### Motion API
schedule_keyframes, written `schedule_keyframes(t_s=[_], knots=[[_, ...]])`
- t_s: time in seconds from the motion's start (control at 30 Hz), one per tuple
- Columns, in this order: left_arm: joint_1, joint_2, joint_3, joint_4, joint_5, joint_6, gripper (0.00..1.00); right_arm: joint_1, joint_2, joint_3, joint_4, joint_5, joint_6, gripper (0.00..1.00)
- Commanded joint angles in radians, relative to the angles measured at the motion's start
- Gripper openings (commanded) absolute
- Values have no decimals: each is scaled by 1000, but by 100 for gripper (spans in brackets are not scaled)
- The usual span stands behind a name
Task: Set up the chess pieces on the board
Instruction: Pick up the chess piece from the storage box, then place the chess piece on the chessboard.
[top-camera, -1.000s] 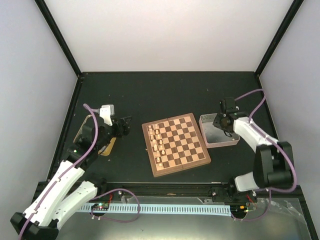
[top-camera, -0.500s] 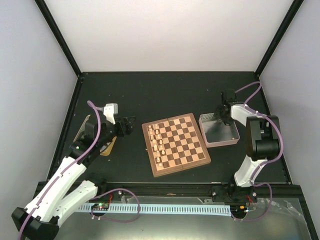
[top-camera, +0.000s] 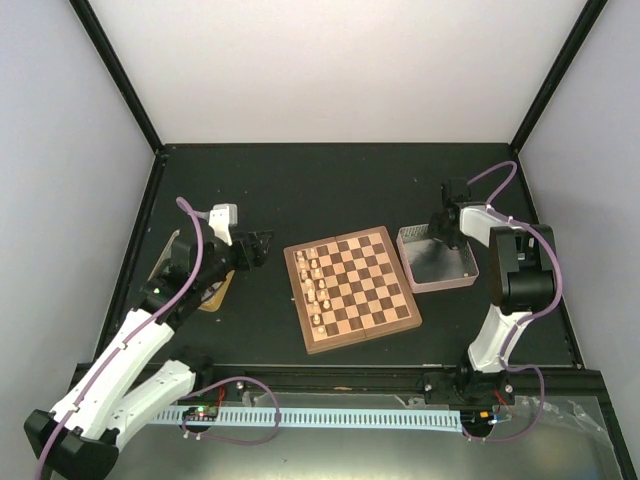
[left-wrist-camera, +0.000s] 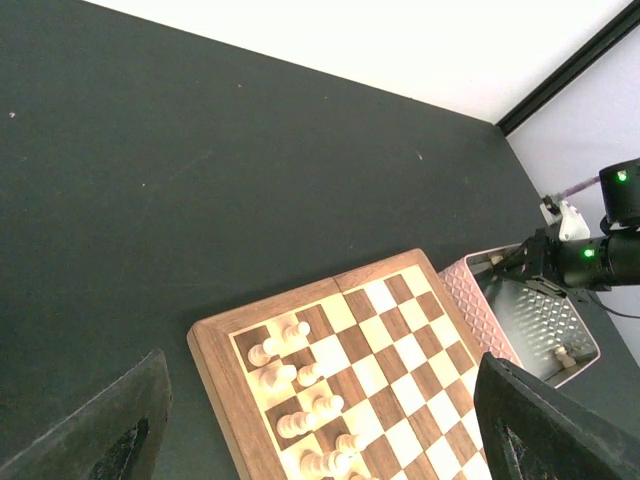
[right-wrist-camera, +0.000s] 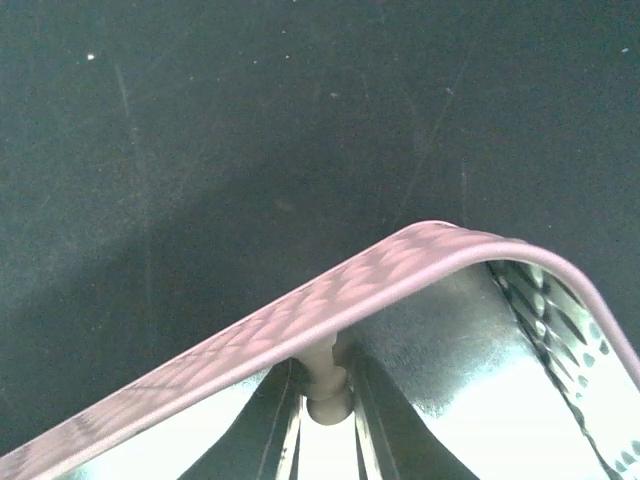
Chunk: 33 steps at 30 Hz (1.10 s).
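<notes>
Your board (top-camera: 352, 291) is a square wooden chessboard in dark brown and pale tan checks with a brown rim. A fold seam runs across its middle. It lies near the centre of the worktop (top-camera: 330, 190), turned slightly askew to the near edge. The chess pieces (left-wrist-camera: 292, 372) you can see on it are small pale turned chessmen. They stand upright in two loose files along the board's left edge, and the rest of its squares are bare. Just beside the board's far right corner sits a pinkish tray (top-camera: 462, 283) with a dimpled wall and a shiny floor. From the left wrist view you can make out one more small pale piece (left-wrist-camera: 565, 355) near the tray's right wall. Your right gripper (top-camera: 443, 240) reaches down inside the tray towards its far right corner, just behind the wall. Its two dark fingers (right-wrist-camera: 385, 430) are drawn in against either side of a single pale chessman (right-wrist-camera: 325, 388), gripping it low on its body. The tray wall curves across in front of that grip. Your left gripper (top-camera: 262, 246) hovers off the board's left edge, jaws spread wide with nothing between them, looking across at the board. Under that arm a gold tin (top-camera: 216, 296) lies near the worktop's left edge. Purple cables (top-camera: 190, 255) loop along both arms.
</notes>
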<state>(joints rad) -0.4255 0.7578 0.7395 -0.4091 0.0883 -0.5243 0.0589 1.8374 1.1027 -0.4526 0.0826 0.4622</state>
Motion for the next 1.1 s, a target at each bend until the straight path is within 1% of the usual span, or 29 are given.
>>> schedule_keyframes(t_s=[0.0, 0.13, 0.23, 0.33, 0.43, 0.57, 0.63, 0.7, 0.8, 0.87, 0.97, 1.07], knots=[[5, 2, 50, 26, 21, -12, 85, -8, 13, 11, 8, -16, -34, 9], [6, 0, 52, 25, 27, -13, 85, -8, -15, -9, 29, -15, -50, 2], [6, -3, 51, 26, 38, -14, 85, -7, -58, -29, 37, -20, -56, 1], [5, 0, 50, 36, 75, -19, 85, -5, -131, -60, 30, -64, -54, 1], [5, 8, 54, 71, 155, -23, 85, 3, -238, -122, 46, -167, -48, 1], [6, 51, 73, 140, 356, -30, 85, 44, -408, -243, 153, -333, -43, 1], [6, 86, 89, 170, 463, -46, 85, 93, -485, -290, 221, -410, -55, 1], [5, 120, 100, 196, 541, -72, 84, 162, -545, -317, 285, -489, -75, 1], [2, 164, 117, 222, 623, -142, 84, 274, -607, -335, 367, -642, -108, 1], [-5, 187, 102, 284, 670, -208, 83, 356, -628, -325, 395, -728, -125, 1], [-21, 217, 67, 366, 711, -294, 81, 467, -642, -284, 398, -778, -157, 2], [-35, 239, 55, 387, 737, -334, 80, 551, -640, -232, 372, -806, -195, 2]])
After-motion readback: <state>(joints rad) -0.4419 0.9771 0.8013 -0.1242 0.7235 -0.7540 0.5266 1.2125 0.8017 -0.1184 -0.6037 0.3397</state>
